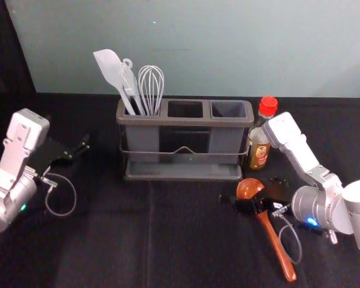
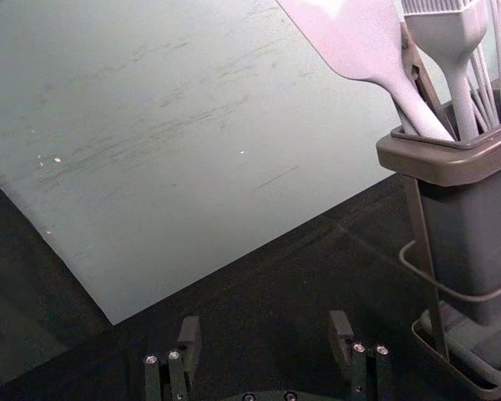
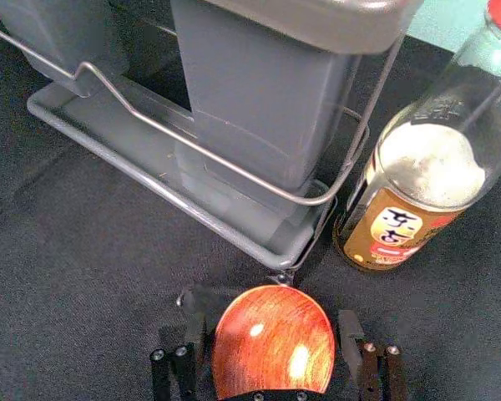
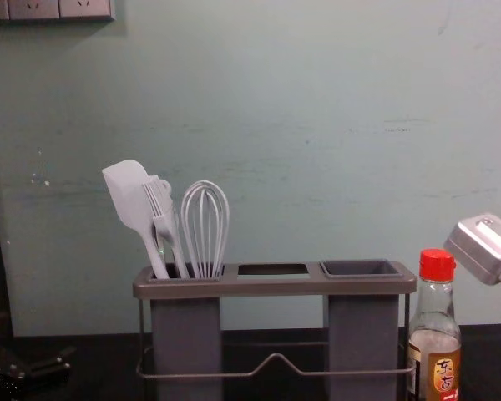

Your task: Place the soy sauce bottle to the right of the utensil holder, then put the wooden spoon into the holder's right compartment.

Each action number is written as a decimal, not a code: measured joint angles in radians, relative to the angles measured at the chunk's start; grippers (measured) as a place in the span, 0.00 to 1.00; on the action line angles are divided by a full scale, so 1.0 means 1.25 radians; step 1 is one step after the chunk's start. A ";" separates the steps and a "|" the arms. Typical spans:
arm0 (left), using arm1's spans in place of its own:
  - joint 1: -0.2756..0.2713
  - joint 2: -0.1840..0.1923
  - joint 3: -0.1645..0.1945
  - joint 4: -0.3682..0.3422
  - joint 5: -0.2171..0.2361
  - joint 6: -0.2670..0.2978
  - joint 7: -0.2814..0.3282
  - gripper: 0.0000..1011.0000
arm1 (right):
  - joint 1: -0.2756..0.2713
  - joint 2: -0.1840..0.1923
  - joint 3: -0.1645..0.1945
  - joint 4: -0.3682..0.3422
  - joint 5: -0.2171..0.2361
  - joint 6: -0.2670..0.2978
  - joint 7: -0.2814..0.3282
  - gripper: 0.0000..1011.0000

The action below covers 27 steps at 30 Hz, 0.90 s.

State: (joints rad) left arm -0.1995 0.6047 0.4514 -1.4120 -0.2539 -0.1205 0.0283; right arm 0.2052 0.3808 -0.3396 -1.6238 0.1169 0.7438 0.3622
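Nearest, a wooden spoon [image 1: 276, 245] lies aslant on the black-covered tabletop [image 1: 108, 246], its handle end toward the viewer and its round bowl pointing toward the holder. The right claw [image 1: 252, 195] is low over the bowl end, its two sides apart, one on each side of the bowl. Off to the left, well apart from the holder, the left claw [image 1: 78, 151] is over the tabletop, also spread apart. Farther on stands a dark gray utensil holder [image 1: 183, 122] with a wire rail and a base tray. Its left compartment carries a pale spatula [image 1: 110, 67], a brush [image 1: 129, 81] and a whisk [image 1: 151, 84]. Just beside the holder's right end, a red-capped soy sauce bottle [image 1: 259, 150] stands upright. Behind is a pale green wall [image 1: 228, 48].
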 joint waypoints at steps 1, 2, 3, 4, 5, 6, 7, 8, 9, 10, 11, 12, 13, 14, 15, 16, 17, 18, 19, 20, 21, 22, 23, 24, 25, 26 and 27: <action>0.000 0.000 0.000 0.000 0.000 0.000 0.000 0.99 | -0.001 -0.002 0.001 0.002 -0.002 -0.002 0.001 0.99; 0.000 0.000 0.000 0.000 0.000 0.000 0.000 0.99 | -0.002 -0.003 0.003 0.003 -0.005 -0.003 0.002 0.99; 0.000 0.000 0.000 0.000 0.000 0.000 0.000 0.99 | -0.002 -0.003 0.003 0.004 -0.006 -0.003 0.003 0.99; 0.000 0.000 0.000 0.000 0.000 0.000 0.000 0.99 | -0.002 -0.004 0.004 0.004 -0.007 -0.004 0.005 0.99; 0.000 0.000 0.000 0.000 0.000 0.000 0.000 0.99 | -0.003 -0.005 0.004 0.006 -0.010 -0.006 0.007 0.99; 0.000 0.000 0.000 0.000 0.000 0.000 0.000 0.99 | -0.003 -0.005 0.004 0.006 -0.010 -0.006 0.007 0.99; 0.000 0.000 0.000 0.000 0.000 0.000 0.000 0.99 | -0.002 -0.006 0.005 0.007 -0.013 -0.008 0.008 0.97; 0.000 0.000 0.000 0.000 0.000 0.000 0.000 0.99 | -0.003 -0.007 0.006 0.007 -0.014 -0.008 0.008 0.96; 0.000 0.000 0.000 0.000 0.000 0.000 0.000 0.99 | -0.003 -0.008 0.007 0.007 -0.015 -0.008 0.009 0.94; 0.000 0.000 0.000 0.000 0.000 0.000 0.000 0.99 | -0.004 -0.009 0.009 0.007 -0.018 -0.009 0.011 0.91; 0.000 0.000 0.000 0.000 0.000 0.000 0.000 0.99 | -0.004 -0.010 0.010 0.007 -0.019 -0.009 0.012 0.90; 0.000 0.000 0.000 0.000 0.000 0.000 0.000 0.99 | -0.005 -0.010 0.011 0.007 -0.019 -0.009 0.012 0.88; 0.000 0.000 0.000 0.000 0.000 0.000 0.000 0.99 | -0.005 -0.011 0.013 0.006 -0.022 -0.009 0.013 0.86; 0.000 0.000 0.000 0.000 0.000 0.000 0.000 0.99 | -0.006 -0.012 0.014 0.005 -0.023 -0.009 0.013 0.86; 0.000 0.000 0.000 0.000 0.000 0.000 0.000 0.99 | -0.008 -0.012 0.016 0.002 -0.025 -0.009 0.013 0.83; 0.000 0.000 0.000 0.000 0.000 0.000 0.000 0.99 | -0.009 -0.013 0.017 -0.001 -0.025 -0.009 0.014 0.83; 0.000 0.000 0.000 0.000 0.000 0.000 0.000 0.99 | -0.010 -0.013 0.018 -0.004 -0.026 -0.009 0.014 0.83; 0.000 0.000 0.000 0.000 0.000 0.000 0.000 0.99 | -0.011 -0.013 0.020 -0.008 -0.027 -0.009 0.014 0.83; 0.000 0.000 0.000 0.000 0.000 0.000 0.000 0.99 | -0.012 -0.012 0.021 -0.010 -0.028 -0.008 0.015 0.83; 0.000 0.000 0.000 0.000 0.000 0.000 0.000 0.99 | -0.017 -0.011 0.025 -0.021 -0.029 -0.008 0.017 0.83; 0.000 0.000 0.000 0.000 0.000 0.000 0.000 0.99 | -0.020 -0.010 0.027 -0.027 -0.029 -0.008 0.018 0.83; 0.000 0.000 0.000 0.000 0.000 0.000 0.000 0.99 | -0.023 -0.008 0.029 -0.035 -0.029 -0.008 0.019 0.83; 0.000 0.000 0.000 0.000 0.000 0.000 0.000 0.99 | -0.030 -0.004 0.033 -0.050 -0.030 -0.008 0.021 0.83; 0.000 0.000 0.000 0.000 0.000 0.000 0.000 0.99 | -0.034 -0.002 0.036 -0.058 -0.030 -0.008 0.022 0.83; 0.000 0.000 0.000 0.000 0.000 0.000 0.000 0.99 | -0.042 0.004 0.040 -0.075 -0.030 -0.010 0.026 0.83; 0.000 0.000 0.000 0.000 0.000 0.000 0.000 0.99 | -0.042 0.004 0.040 -0.075 -0.030 -0.010 0.026 0.83; 0.000 0.000 0.000 0.000 0.000 0.000 0.000 0.99 | -0.050 0.012 0.043 -0.092 -0.029 -0.015 0.031 0.83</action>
State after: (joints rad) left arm -0.1995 0.6047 0.4514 -1.4120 -0.2539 -0.1205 0.0283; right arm 0.1422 0.3959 -0.2855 -1.7390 0.0801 0.7251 0.4015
